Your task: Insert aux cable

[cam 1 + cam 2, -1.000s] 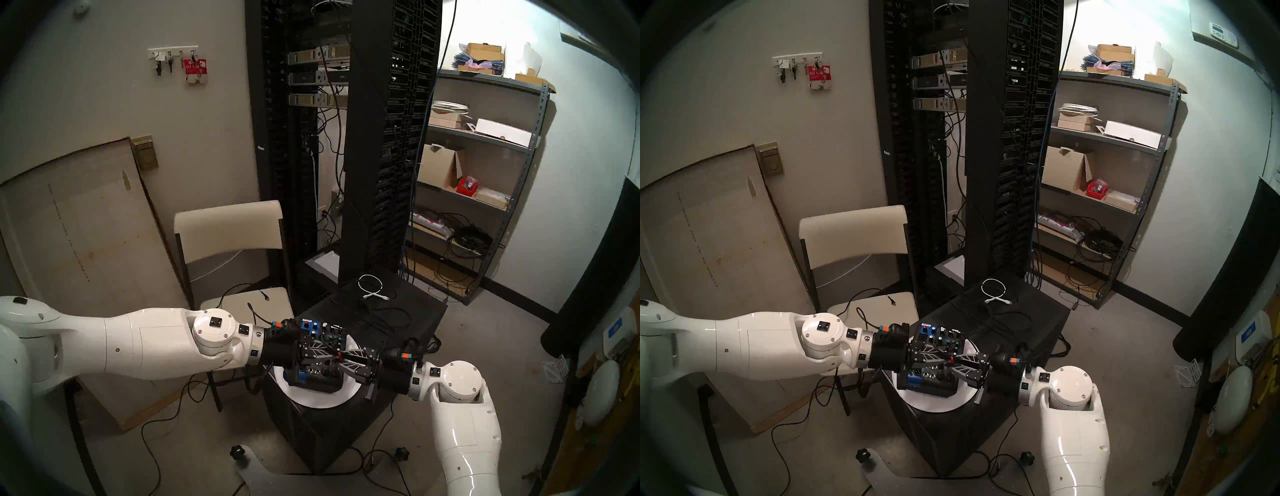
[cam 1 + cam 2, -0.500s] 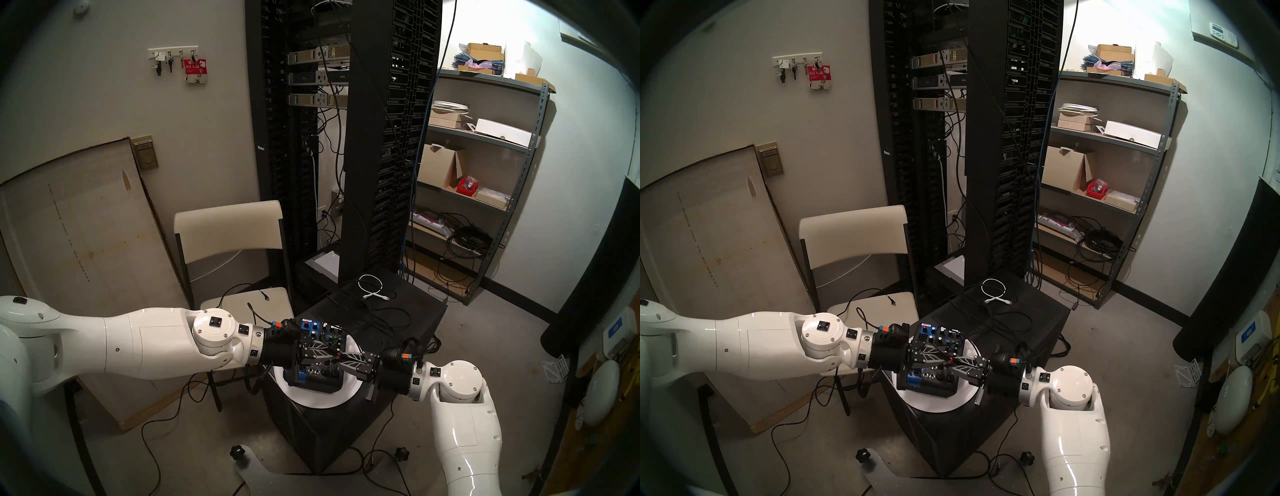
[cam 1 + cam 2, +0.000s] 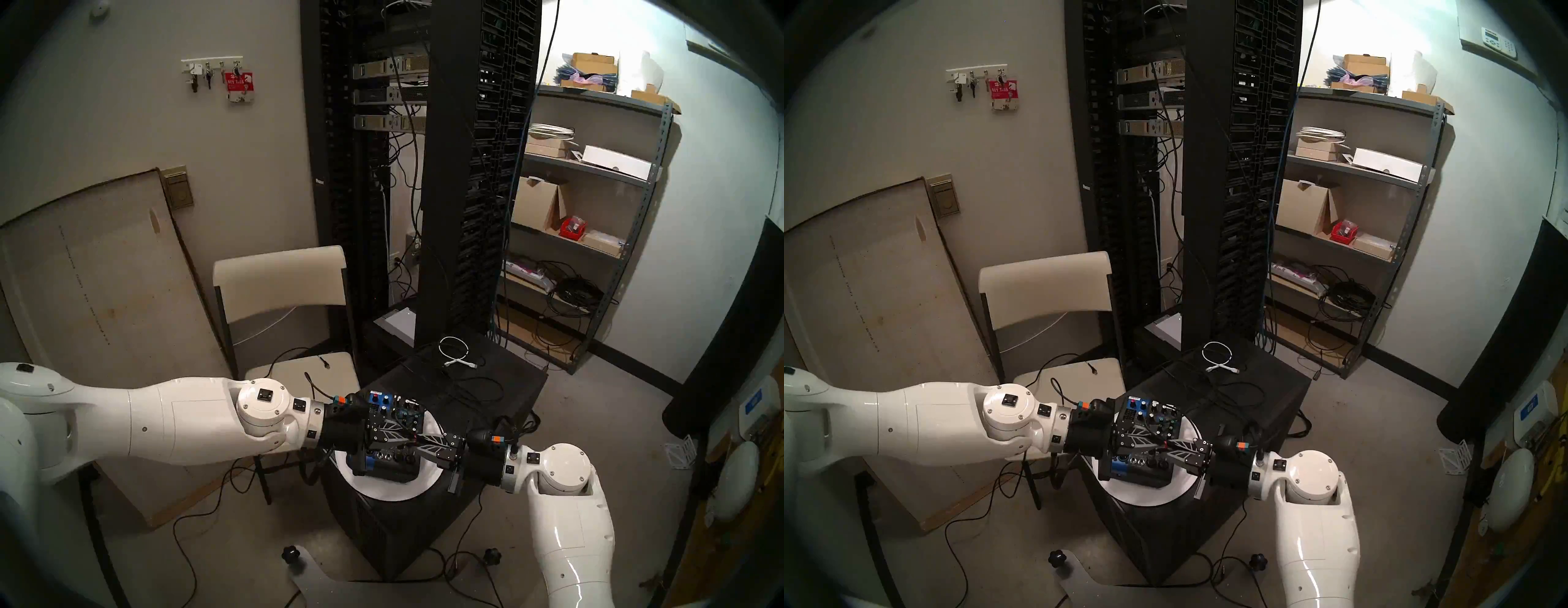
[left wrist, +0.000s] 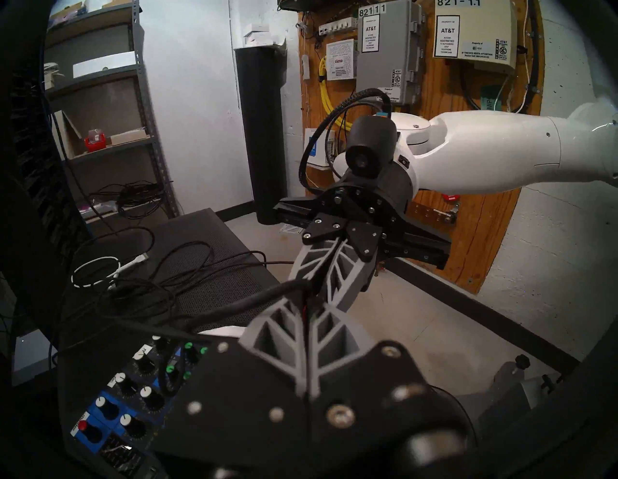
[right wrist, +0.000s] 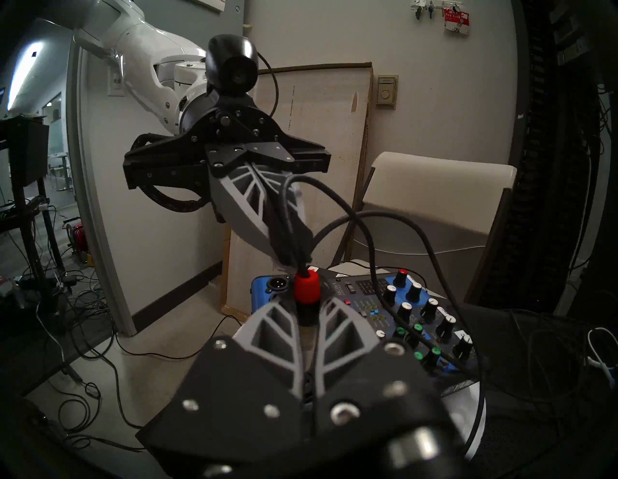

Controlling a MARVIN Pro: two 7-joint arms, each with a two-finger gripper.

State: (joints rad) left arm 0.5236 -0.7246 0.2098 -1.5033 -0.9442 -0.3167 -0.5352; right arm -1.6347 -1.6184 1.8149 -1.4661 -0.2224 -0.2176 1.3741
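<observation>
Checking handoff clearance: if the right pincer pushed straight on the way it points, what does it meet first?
Most likely the left pincer. The right pincer, shut on the aux cable plug, faces it nearly tip to tip, the red band in between. The remaining gap is hard to judge.

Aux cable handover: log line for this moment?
left gripper: shut on thin black aux cable | right gripper: shut on its red-banded plug | blue-and-black audio mixer: plug not inserted

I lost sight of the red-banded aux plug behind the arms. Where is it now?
In the right wrist view the aux plug sits centre frame, pinched in the right gripper, with the left gripper clamping its cable just beyond, above the mixer.
</observation>
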